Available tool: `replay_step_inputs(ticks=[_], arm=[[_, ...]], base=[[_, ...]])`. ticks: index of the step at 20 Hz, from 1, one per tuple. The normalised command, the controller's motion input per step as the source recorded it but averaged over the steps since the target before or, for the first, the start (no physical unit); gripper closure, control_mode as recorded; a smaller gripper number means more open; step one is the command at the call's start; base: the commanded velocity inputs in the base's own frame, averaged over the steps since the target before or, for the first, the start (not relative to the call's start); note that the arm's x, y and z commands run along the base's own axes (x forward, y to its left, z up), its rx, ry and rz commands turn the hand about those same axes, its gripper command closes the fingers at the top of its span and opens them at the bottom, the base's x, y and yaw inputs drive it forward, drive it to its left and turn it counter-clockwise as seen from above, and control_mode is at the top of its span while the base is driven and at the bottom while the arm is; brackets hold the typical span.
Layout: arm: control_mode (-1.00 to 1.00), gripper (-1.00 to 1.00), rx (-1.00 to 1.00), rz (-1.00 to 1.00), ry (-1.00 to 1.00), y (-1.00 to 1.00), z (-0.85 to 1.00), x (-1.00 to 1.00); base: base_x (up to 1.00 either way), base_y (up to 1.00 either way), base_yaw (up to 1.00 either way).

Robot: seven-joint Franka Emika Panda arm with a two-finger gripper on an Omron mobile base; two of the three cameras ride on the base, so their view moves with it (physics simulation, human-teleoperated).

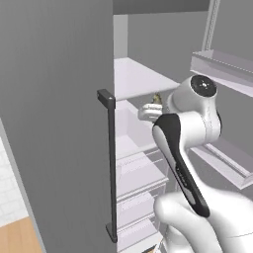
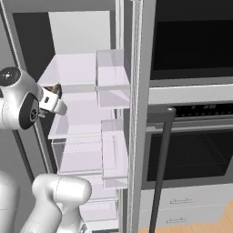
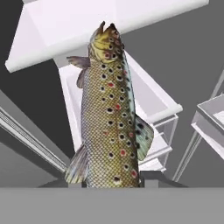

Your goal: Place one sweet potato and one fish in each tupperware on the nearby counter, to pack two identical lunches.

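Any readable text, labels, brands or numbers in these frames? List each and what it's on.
No readable text in any view.
Oven control panel: a row of tiny light marks, too small to read.
Fish held in the pincer: only spots and scales, no lettering.
Fridge shelves and door bins: plain, no labels.
Robot arm: no brand marking legible.

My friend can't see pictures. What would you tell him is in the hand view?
A spotted brown fish stands up from the robot's hand, which is shut on it. Behind it are the white shelves of an open fridge.
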Motion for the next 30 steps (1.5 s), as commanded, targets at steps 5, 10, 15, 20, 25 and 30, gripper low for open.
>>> replay_step_inputs(ticks=[5,10,15,20,25,30], arm=[[-1.00,1.00,-0.01,0.00,0.01,0.00,-0.34,-0.31],[1.00,1.00,0.00,0.00,0.00,0.00,0.00,0.00],[1.00,1.00,0.00,0.00,0.00,0.00,0.00,0.00],[1.00,1.00,0.00,0.00,0.00,0.00,0.00,0.00],[1.00,1.00,0.00,0.00,0.00,0.00,0.00,0.00],[1.00,1.00,0.00,0.00,0.00,0.00,0.00,0.00]], base=[[0.00,0.00,0.00],[-1.00,0.00,0.00],[-1.00,0.00,0.00],[-1.00,0.00,0.00],[-1.00,-0.17,-0.07],[-0.86,-0.77,-0.50]])
